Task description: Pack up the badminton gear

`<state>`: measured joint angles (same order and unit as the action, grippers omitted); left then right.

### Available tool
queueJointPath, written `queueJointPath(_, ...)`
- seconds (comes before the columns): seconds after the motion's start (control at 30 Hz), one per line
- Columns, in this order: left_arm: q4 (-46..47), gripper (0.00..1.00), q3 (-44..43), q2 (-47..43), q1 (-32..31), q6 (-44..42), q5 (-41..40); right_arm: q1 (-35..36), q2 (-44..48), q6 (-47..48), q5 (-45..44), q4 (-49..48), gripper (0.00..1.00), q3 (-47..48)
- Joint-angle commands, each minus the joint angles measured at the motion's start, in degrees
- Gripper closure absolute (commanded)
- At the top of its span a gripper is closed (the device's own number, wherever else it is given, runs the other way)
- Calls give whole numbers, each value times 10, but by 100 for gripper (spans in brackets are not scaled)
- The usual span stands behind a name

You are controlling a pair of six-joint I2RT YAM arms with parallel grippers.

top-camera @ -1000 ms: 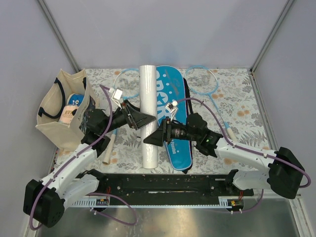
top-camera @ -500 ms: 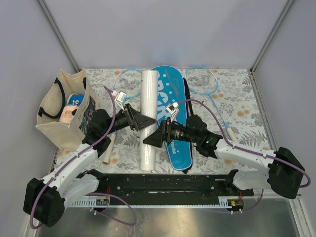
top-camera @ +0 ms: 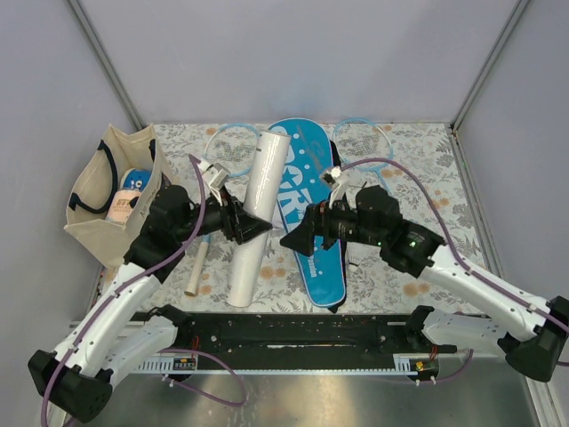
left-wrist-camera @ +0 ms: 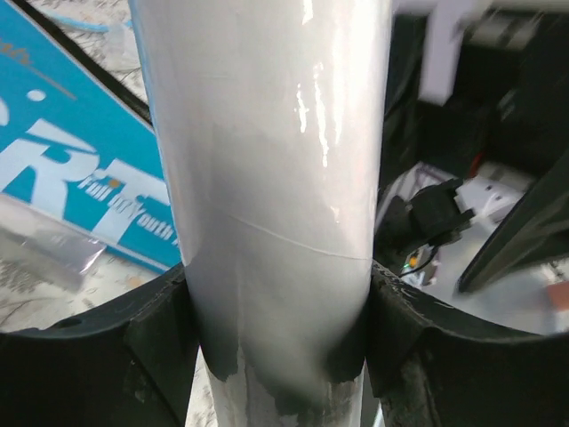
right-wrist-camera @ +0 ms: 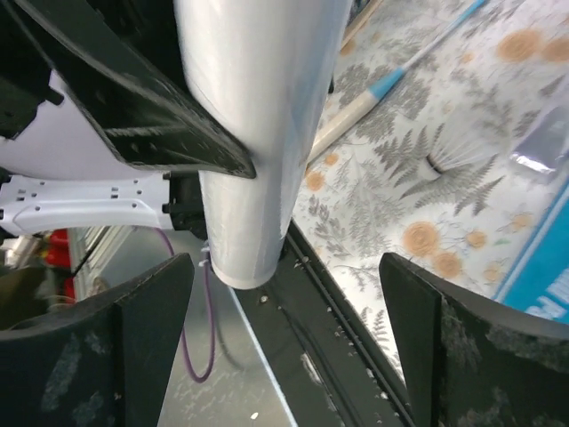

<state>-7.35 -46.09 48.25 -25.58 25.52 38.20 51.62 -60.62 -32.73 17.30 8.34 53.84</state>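
The long white tube [top-camera: 253, 218] is tilted, its far end over the blue "SPORT" cover [top-camera: 313, 209] and its near end toward the front left. My left gripper [top-camera: 251, 228] is shut on the tube's middle; in the left wrist view the tube [left-wrist-camera: 276, 196] fills the space between both fingers [left-wrist-camera: 160, 338]. My right gripper [top-camera: 296, 240] is open and empty just right of the tube, which shows in the right wrist view [right-wrist-camera: 258, 133]. Two light-blue rackets [top-camera: 229, 147] [top-camera: 366, 142] lie at the back. A white shuttlecock [right-wrist-camera: 455, 165] lies on the floral cloth.
A beige tote bag [top-camera: 111, 191] holding items stands at the left. A white racket handle [top-camera: 196, 267] lies beside it. A black rail [top-camera: 293, 331] runs along the near edge. Grey walls close the back and both sides.
The tube has come down and swung, its near end going left, held by my left gripper. My right gripper has come off the tube and drawn back to the right, open.
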Motion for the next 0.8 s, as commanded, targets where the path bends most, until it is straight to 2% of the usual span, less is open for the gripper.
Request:
queueJointPath(0.0, -116, 52, -24, -21, -3, -124, -36, -41, 28, 96, -3, 170, 7, 106)
queueJointPath(0.13, -154, 52, -8, -41, -17, -185, -40, -68, 19, 153, 5, 254, 16, 202)
queueJointPath(0.23, -157, 52, 6, -64, -41, -220, -75, -74, 2, 190, -13, 309, 29, 290)
queueJointPath(0.3, -146, 52, 24, -82, -58, -240, -87, -82, -13, 202, 6, 323, 34, 345)
queueJointPath(0.53, -114, 53, 67, -131, -80, -291, -109, -106, -83, 208, 88, 365, 37, 461)
queueJointPath(0.77, -107, 54, 73, -133, -80, -296, -89, -109, -138, 210, 160, 374, 39, 492)
